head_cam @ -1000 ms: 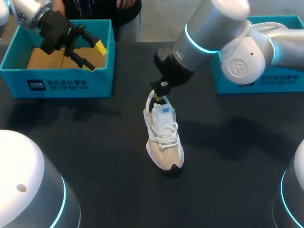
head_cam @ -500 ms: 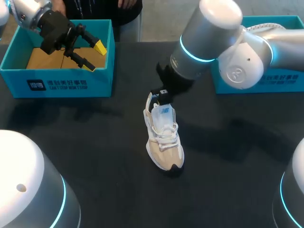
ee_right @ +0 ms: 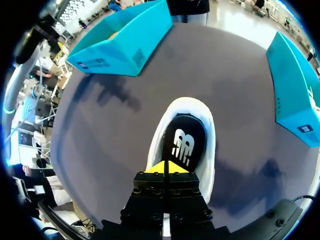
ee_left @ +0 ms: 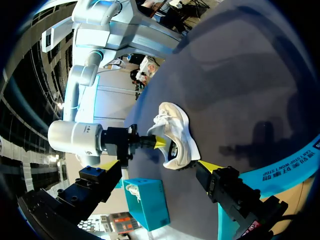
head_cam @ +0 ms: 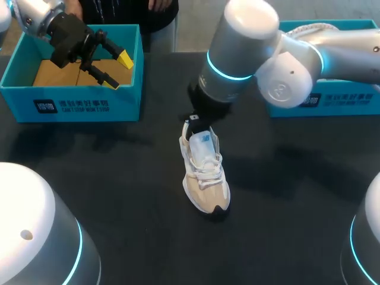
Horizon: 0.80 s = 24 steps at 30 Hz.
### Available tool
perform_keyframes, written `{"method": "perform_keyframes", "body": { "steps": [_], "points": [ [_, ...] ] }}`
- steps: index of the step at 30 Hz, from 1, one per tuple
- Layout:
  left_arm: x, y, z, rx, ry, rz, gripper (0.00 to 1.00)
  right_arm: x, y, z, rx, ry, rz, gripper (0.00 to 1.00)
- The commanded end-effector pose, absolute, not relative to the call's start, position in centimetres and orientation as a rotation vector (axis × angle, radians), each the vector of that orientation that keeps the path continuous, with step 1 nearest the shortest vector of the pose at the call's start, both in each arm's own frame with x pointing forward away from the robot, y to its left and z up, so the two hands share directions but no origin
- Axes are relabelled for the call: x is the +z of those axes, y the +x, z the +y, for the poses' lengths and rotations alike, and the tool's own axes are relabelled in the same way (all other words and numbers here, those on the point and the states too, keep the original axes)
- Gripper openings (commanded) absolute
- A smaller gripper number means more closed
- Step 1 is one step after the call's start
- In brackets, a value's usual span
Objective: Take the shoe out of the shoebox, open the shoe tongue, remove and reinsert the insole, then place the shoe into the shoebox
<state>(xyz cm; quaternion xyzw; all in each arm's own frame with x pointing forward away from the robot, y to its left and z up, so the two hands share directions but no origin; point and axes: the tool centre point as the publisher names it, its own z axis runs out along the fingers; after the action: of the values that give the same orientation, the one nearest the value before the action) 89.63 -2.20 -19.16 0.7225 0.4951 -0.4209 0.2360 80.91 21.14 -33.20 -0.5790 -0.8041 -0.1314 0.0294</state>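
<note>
While the shoe (head_cam: 205, 172) stands upright near the middle of the black table (head_cam: 285, 225), toe toward the near edge, R arm (head_cam: 279, 65) reaches in from the right. R pincer (ee_right: 165, 168) is clenched, yellow tips pressed together w/ nothing seen btwn them, right over the heel end of the shoe's opening. Black insole (ee_right: 185, 142) lies inside the shoe, just ahead of the tips. L pincer (head_cam: 117, 71) is released, fingers spread, hanging over the blue shoebox (head_cam: 77, 105) at far left, well apart from the shoe. 2nd blue box (head_cam: 338, 101) stands at far right, behind R arm.
</note>
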Motion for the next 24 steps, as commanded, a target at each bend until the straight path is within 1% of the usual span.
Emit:
{"method": "perform_keyframes", "body": {
  "steps": [1,5,14,24],
  "points": [
    [-19.1,89.6,-2.2,-1.152,1.984,1.358,1.00,-34.7,81.1,21.7,-0.381,-1.801,-2.464,0.00],
    [-19.1,89.6,-2.2,-1.152,1.984,1.358,1.00,-35.5,80.6,21.3,-0.358,-1.833,-2.440,0.00],
    [-19.1,89.6,-2.2,-1.152,1.984,1.358,1.00,-35.7,80.4,20.7,-0.290,-1.854,-2.440,0.00],
    [-19.1,89.6,-2.2,-1.152,1.984,1.358,1.00,-38.3,81.1,21.2,-0.237,-1.828,-2.432,0.00]
  ]
}}
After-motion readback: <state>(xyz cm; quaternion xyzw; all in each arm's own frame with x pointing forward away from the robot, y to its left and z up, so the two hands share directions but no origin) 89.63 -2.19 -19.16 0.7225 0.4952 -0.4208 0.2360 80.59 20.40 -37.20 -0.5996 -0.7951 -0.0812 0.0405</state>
